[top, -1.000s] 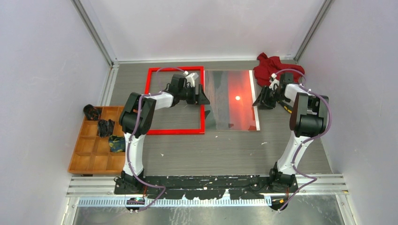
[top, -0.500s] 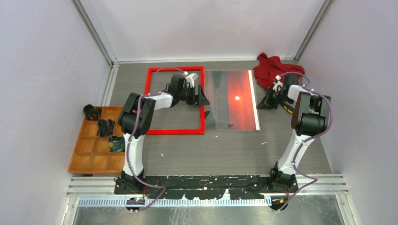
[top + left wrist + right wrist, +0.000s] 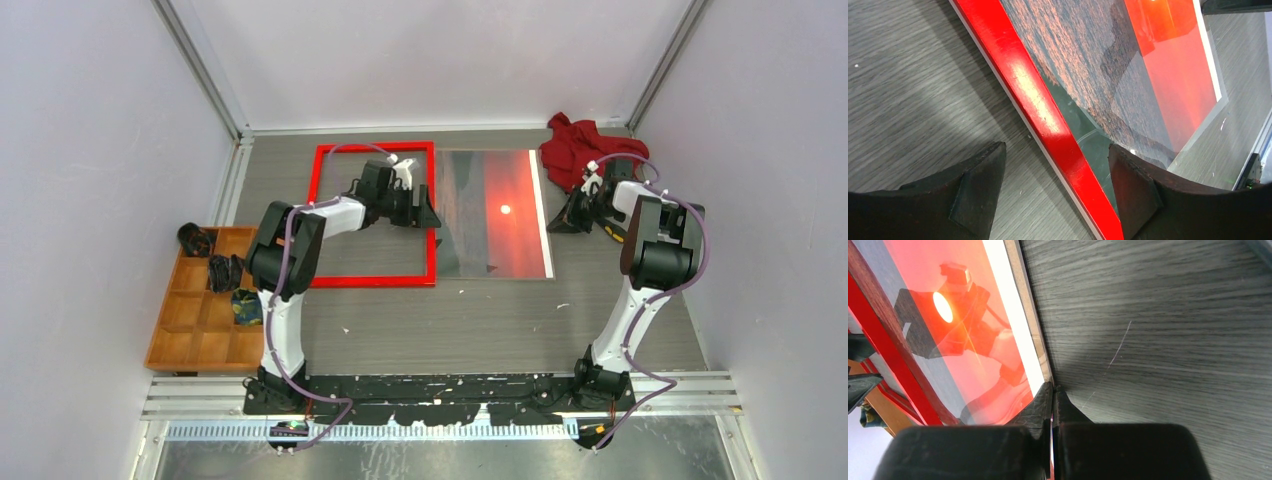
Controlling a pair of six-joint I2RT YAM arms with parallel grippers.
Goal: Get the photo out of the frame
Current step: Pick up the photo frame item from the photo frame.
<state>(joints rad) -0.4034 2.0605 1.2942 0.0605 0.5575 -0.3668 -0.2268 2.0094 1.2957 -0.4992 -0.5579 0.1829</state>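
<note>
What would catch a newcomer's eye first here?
The bright red frame lies flat on the table, left of centre, the glowing sunset photo just to its right. The open left tool straddles the frame's right bar; the shut right tool sits at the photo's right edge.

Left gripper (image 3: 1054,152) agape, right gripper (image 3: 1053,390) pinched

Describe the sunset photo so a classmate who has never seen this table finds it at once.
On the grey wood-grain table, look right of the thin bright red rectangular frame. The large rectangular sunset photo lies flat beside it, the only thing with an orange sky and small bright sun.
</note>
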